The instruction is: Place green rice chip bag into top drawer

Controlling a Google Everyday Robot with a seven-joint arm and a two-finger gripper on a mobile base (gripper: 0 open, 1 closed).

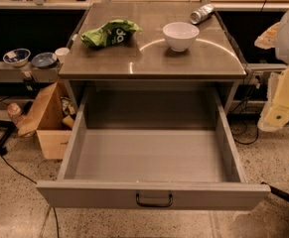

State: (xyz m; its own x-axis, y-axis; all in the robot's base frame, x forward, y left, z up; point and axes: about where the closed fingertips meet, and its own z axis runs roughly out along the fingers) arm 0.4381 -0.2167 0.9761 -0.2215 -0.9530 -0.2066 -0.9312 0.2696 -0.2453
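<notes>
The green rice chip bag (pixel 110 32) lies crumpled on the back left of the cabinet's steel top (pixel 149 58). The top drawer (pixel 151 155) below is pulled fully out and its inside is bare; its front panel carries a small dark wire handle (pixel 154 200). My gripper (pixel 284 99) hangs at the right edge of the view, beside the cabinet and to the right of the drawer, far from the bag. It holds nothing that I can see.
A white bowl (pixel 180 35) stands on the top right of centre, and a silver can (pixel 201 14) lies at the back right corner. A wooden box (pixel 49 120) sits on the floor at left. Small bowls (pixel 17 56) rest on a low shelf at left. Cables run across the floor.
</notes>
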